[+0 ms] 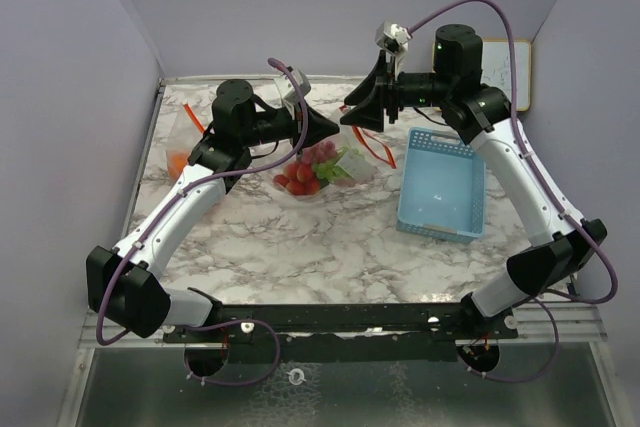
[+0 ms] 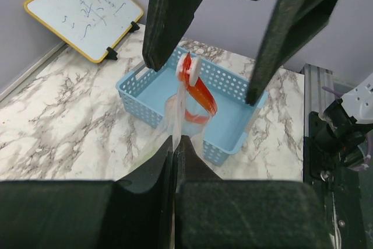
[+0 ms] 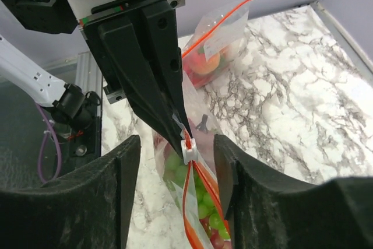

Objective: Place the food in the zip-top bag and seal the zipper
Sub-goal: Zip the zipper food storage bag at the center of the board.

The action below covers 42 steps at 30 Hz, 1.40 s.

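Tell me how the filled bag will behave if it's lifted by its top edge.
Probably floppy: the bag is thin clear film that hangs creased below the left gripper, which pinches one end of its open mouth. Likely bottom-heavy, since the grapes pile low inside, so it may swing. The film looks slick and could slip from the grip.

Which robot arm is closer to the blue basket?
The right. The right arm runs along the blue basket's right edge. The left arm is across the table to its left, beyond the bag of food.

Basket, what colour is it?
Light blue; the basket shows best in the top external view.
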Motion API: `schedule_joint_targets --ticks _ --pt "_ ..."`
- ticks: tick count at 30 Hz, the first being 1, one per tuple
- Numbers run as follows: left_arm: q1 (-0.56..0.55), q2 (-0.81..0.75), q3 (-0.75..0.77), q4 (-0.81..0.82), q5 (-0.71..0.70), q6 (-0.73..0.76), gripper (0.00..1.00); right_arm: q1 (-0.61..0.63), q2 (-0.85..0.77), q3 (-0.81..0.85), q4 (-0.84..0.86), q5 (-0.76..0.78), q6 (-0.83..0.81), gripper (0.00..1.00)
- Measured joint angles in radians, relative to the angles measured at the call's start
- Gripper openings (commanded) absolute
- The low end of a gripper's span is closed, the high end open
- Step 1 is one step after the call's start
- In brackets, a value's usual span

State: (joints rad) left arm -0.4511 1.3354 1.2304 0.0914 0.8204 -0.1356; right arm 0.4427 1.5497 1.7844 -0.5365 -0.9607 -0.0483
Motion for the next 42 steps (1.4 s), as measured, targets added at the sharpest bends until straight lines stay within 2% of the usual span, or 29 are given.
schedule_joint_targets --ticks 3,8,24,30,33,36,40,42 --pt "0.000 0.000 0.000 -0.005 -0.001 0.004 0.00 -0.003 0.019 -0.005 0.010 -0.016 0.008 0.21" --pt "0.000 0.000 0.000 -0.012 -0.003 0.014 0.00 -0.006 0.040 -0.005 0.016 -0.035 0.018 0.06" --pt "0.018 0.000 0.043 -0.063 -0.044 0.022 0.00 -0.028 0.029 -0.068 0.039 -0.013 0.018 0.05" --pt "0.022 0.000 0.023 -0.017 -0.037 0.000 0.00 -0.031 0.039 -0.052 0.067 -0.054 0.060 0.04" --pt "0.027 0.000 0.009 0.013 -0.019 -0.015 0.07 -0.035 0.079 0.001 0.095 -0.116 0.107 0.04" --pt "0.031 0.000 -0.001 0.040 -0.006 -0.026 0.18 -0.039 0.118 0.020 0.122 -0.185 0.151 0.05" --pt "0.032 0.011 -0.008 0.083 0.008 -0.035 0.30 -0.043 0.122 -0.030 0.133 -0.242 0.173 0.05" --pt "0.032 0.024 -0.008 0.103 0.024 -0.039 0.32 -0.043 0.122 -0.057 0.138 -0.257 0.175 0.05"
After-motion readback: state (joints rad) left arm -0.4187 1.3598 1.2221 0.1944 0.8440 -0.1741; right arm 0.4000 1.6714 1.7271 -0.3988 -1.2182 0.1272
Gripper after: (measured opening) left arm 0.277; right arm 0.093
